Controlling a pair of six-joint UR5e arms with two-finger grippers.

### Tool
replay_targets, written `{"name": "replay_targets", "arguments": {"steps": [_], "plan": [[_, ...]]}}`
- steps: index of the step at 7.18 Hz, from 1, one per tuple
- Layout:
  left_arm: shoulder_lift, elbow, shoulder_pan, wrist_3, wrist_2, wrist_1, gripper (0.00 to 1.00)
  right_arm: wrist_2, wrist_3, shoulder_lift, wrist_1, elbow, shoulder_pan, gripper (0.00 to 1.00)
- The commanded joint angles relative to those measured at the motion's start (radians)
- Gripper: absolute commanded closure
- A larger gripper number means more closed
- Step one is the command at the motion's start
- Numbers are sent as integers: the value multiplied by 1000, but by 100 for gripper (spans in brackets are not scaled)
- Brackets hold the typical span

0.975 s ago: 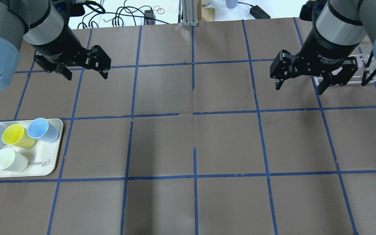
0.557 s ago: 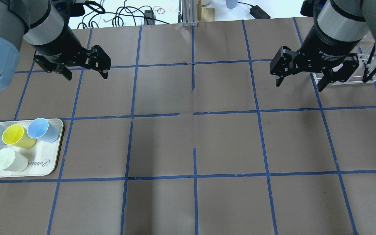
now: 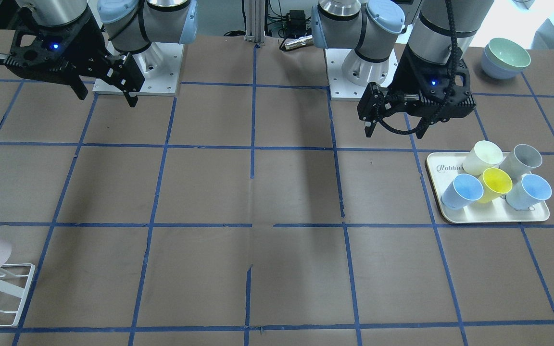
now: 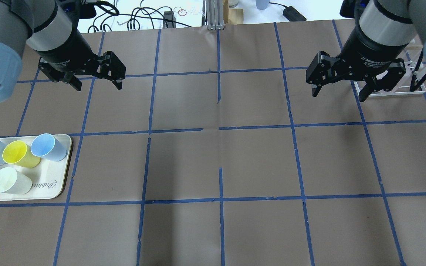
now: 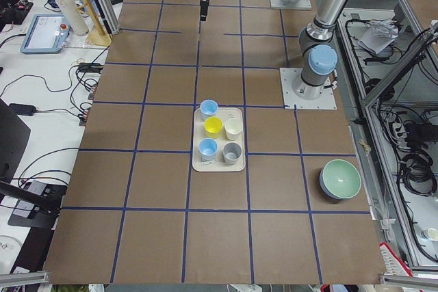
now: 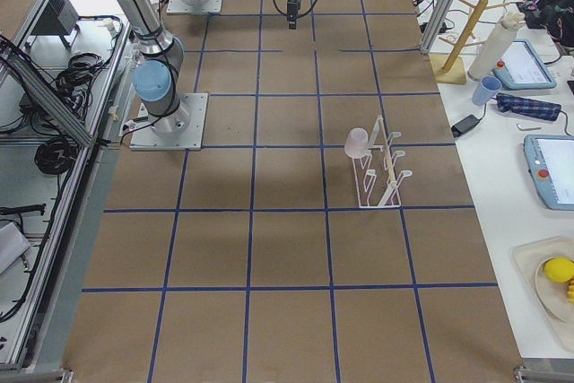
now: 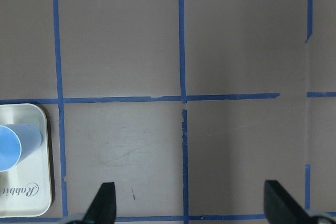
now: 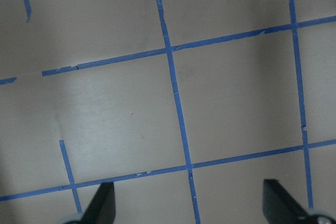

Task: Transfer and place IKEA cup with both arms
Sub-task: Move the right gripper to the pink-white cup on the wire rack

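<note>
As jaws gape, tray (image 4: 59,173) reads "Rabbit".

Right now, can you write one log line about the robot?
left gripper: open, empty | right gripper: open, empty | IKEA cup: on white rack

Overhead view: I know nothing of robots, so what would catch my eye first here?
Two black grippers, the left gripper and the right gripper, hang open above the brown table with its blue tape grid. At the robot's left a cream tray holds five pastel cups, a bright yellow cup among them. At the robot's right a lone pale pink cup sits on a white wire rack.
</note>
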Motion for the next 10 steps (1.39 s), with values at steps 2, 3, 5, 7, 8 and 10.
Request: {"name": "replay_targets", "arguments": {"steps": [2,3,5,7,8,10], "plan": [[0,0,0,0,0,0,0,-11,-10,0,-1,6,-30,0],[0,0,0,0,0,0,0,-9,-16,-2,2,2,-70,0],[0,0,0,0,0,0,0,-2,-77,3,-4,3,-148,0],[0,-2,0,0,0,0,0,7,-230,26,-12,2,-245,0],[0,-2,0,0,0,0,0,7,-328,35,-70,9,-279,0],[0,-2,0,0,0,0,0,-3,-515,134,-177,3,-307,0]]}}
